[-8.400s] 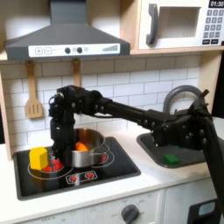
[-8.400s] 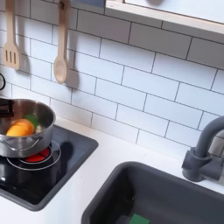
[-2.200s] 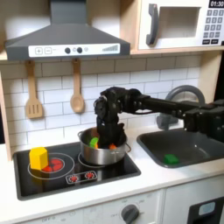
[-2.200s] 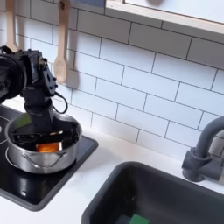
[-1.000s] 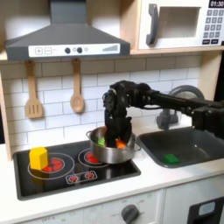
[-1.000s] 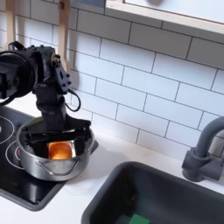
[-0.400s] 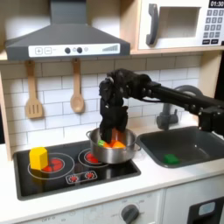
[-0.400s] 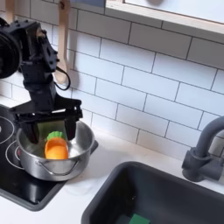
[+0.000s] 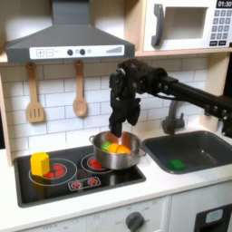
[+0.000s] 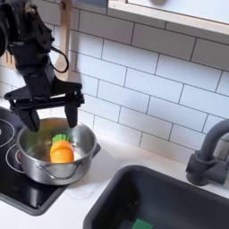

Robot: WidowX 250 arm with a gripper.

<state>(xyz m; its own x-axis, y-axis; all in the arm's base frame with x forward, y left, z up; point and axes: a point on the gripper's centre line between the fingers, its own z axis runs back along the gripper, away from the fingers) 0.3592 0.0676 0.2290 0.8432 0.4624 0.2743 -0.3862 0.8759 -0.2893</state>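
A silver pot [image 9: 117, 154] stands at the right edge of the black stovetop [image 9: 54, 181], close to the counter. It holds an orange and green toy vegetable [image 10: 60, 151], which looks like a carrot. My gripper [image 9: 118, 128] hangs straight above the pot, clear of its rim. In the second exterior view the gripper [image 10: 52, 115] is open, its fingers [image 10: 73, 114] spread wide with nothing between them. The black arm reaches in from the first exterior view's right.
A yellow block [image 9: 40, 163] sits on the left burner. The sink [image 9: 201, 147] with a green item [image 9: 176, 164] and the faucet [image 10: 211, 154] lie right of the stove. A wooden spatula [image 9: 34, 96] and a spoon [image 9: 79, 92] hang on the tiled wall.
The pot has slid from the right burner to the stove's right edge. My gripper has let go of its rim, opened and risen above it.
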